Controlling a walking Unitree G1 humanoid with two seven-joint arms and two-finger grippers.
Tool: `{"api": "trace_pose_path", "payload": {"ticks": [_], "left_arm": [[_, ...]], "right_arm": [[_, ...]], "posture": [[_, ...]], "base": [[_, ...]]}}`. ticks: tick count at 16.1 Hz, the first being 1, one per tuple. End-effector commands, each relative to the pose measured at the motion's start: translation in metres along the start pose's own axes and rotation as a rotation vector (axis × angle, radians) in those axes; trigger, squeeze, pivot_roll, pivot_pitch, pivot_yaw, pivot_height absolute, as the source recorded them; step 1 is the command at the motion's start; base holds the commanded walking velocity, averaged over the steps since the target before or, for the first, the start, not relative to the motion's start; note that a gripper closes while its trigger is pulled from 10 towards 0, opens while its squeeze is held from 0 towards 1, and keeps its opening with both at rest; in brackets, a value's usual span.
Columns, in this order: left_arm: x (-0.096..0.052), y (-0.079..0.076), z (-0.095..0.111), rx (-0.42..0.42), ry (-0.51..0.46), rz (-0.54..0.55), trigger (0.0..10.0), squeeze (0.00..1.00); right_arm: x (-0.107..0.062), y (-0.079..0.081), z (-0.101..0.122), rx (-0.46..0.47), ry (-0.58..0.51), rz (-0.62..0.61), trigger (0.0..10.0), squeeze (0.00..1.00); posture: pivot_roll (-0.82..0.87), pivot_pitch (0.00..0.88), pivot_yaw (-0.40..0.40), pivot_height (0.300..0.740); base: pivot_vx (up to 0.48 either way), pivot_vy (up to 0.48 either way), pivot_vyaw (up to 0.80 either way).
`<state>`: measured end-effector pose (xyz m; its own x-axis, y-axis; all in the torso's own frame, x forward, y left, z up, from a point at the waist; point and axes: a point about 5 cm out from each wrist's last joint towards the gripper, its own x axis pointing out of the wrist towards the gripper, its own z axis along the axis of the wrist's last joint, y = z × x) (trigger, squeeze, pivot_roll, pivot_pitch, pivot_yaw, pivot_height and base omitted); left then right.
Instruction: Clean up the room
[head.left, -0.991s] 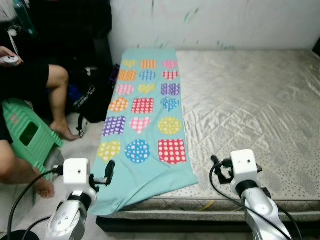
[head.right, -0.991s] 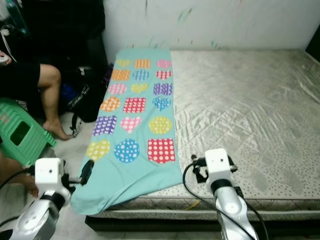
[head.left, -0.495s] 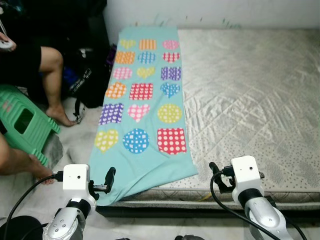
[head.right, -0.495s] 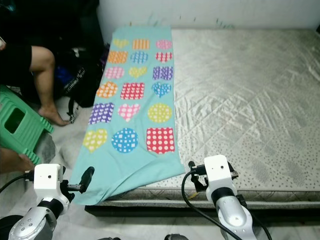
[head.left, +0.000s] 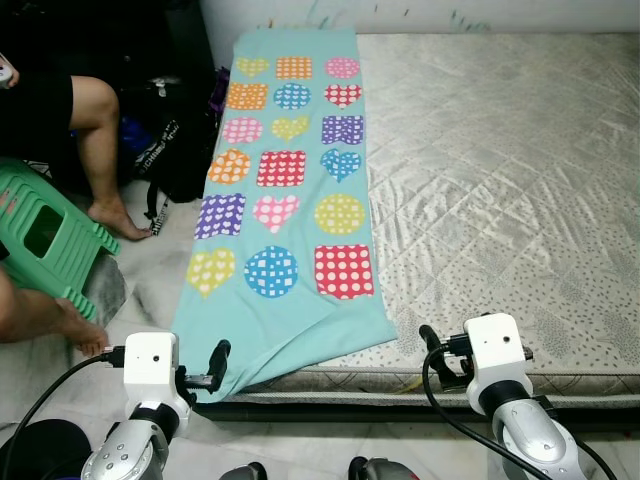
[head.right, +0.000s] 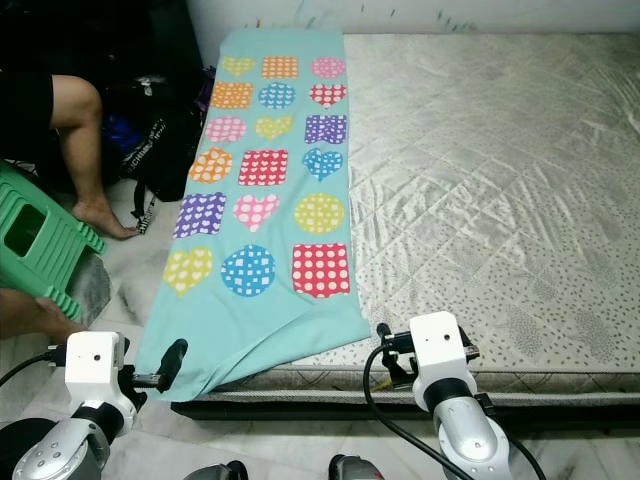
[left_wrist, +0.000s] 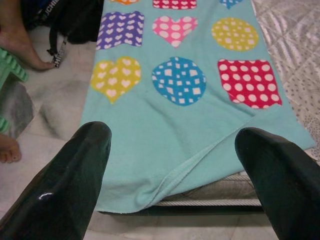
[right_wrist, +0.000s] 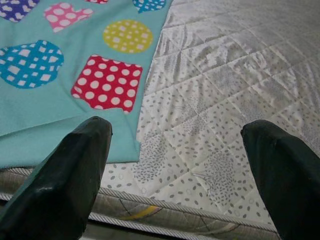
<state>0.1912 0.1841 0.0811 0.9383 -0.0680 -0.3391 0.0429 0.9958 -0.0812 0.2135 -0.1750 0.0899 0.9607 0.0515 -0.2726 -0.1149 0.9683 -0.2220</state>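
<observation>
Camera pitched down and nearer the bed; nothing rearranged.
Wall nearly gone from view, bed edge slightly higher in frame; left gripper (head.left: 218, 355) and right gripper (head.left: 428, 338) now sit below the mattress (head.left: 500, 180) edge.

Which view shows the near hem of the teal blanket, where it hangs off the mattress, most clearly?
The left wrist view: the teal blanket hem drapes over the mattress edge, close up between the open left gripper fingers. The head views show the whole blanket, hem small. The right wrist view catches its corner.
</observation>
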Motion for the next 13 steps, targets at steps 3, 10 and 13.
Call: {"api": "trace_pose_path", "payload": {"ticks": [3, 10, 13], "left_arm": [[-0.0018, 0.0019, 0.0003, 0.006, 0.007, -0.001, 10.0, 0.00], [-0.0001, 0.0009, 0.0002, 0.011, 0.012, -0.003, 10.0, 0.00], [0.0004, 0.0006, 0.0000, 0.010, 0.013, -0.002, 10.0, 0.00]], "right_arm": [[-0.0026, 0.0028, 0.0024, 0.005, -0.005, 0.012, 10.0, 0.00], [-0.0019, 0.0036, 0.0031, 0.014, -0.008, 0.012, 10.0, 0.00], [-0.0009, 0.0037, 0.0032, 0.015, -0.009, 0.015, 10.0, 0.00]], "posture": [[-0.11, 0.199, 0.032, 0.699], [-0.11, 0.202, 0.034, 0.625], [-0.11, 0.202, 0.034, 0.605]], "base": [[0.000, 0.000, 0.00], [0.000, 0.000, 0.00], [0.000, 0.000, 0.00]]}}
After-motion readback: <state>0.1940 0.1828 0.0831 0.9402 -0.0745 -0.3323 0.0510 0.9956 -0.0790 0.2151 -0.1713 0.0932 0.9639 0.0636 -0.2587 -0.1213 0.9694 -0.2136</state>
